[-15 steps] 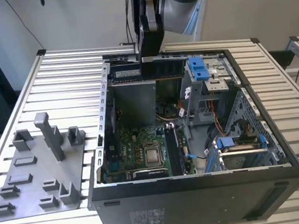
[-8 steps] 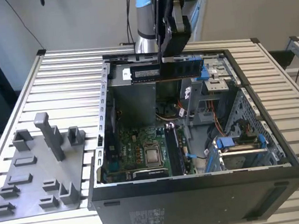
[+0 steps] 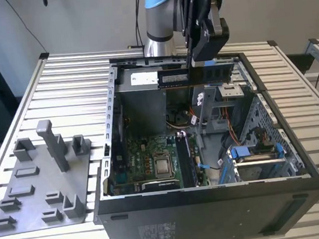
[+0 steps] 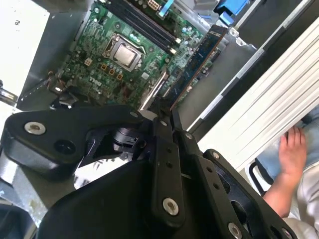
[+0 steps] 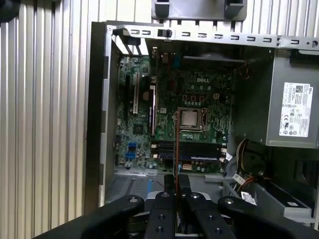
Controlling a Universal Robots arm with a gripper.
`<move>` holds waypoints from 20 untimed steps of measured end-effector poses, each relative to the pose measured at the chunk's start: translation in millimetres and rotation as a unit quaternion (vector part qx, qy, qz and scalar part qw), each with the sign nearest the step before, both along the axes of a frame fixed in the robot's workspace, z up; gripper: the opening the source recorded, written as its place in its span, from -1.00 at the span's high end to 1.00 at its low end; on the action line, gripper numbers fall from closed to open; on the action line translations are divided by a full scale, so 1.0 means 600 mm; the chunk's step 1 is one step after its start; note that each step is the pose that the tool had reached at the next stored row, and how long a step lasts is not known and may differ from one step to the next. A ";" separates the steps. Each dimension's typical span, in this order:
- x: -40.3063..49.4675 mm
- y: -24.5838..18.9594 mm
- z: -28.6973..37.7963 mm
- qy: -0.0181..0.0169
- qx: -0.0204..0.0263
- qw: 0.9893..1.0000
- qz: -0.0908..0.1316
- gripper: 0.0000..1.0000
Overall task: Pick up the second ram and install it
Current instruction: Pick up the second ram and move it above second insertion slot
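Hanging over the open computer case [image 3: 213, 205], the gripper [image 3: 194, 65] pinches the second ram [image 3: 217, 71] between its jaws, which are pressed against the board's two flat faces. In the exterior view the ram lies lengthwise and level, above the case's far rim and clear of the motherboard [image 3: 146, 160]. In the second wrist view the ram [image 4: 199, 55] juts out from the fingertips [image 4: 160, 115] towards the board below. In the first wrist view it shows edge-on as a thin line [image 5: 176, 139] rising from the gripper [image 5: 177, 181] and crossing the dark memory slots [image 5: 199, 149], which sit just beside the processor socket [image 5: 190, 118]. The power supply [image 5: 294, 114] fills one corner of the case. On the exterior view's left, a grey tray [image 3: 42, 193] with upright blocks rests on the slatted table [image 3: 72, 88], beside the case. A person's hand [image 4: 294, 149] shows beyond the table edge, well apart from the gripper [image 4: 164, 107].
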State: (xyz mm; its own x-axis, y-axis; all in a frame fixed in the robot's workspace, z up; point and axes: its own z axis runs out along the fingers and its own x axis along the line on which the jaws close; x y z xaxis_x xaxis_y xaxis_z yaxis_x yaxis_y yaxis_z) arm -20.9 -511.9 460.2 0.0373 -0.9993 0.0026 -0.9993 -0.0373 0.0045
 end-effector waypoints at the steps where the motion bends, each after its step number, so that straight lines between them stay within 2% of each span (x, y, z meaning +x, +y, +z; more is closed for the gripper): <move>1: 0.005 0.0001 0.000 0.000 0.000 1.000 0.000 0.72; 4: 0.019 0.0002 -0.002 0.000 0.000 1.000 0.000 0.72; 9: 0.021 0.0008 -0.002 0.000 0.000 1.000 0.000 0.72; 20: 0.021 0.0475 -0.005 0.000 0.000 1.000 -0.001 0.72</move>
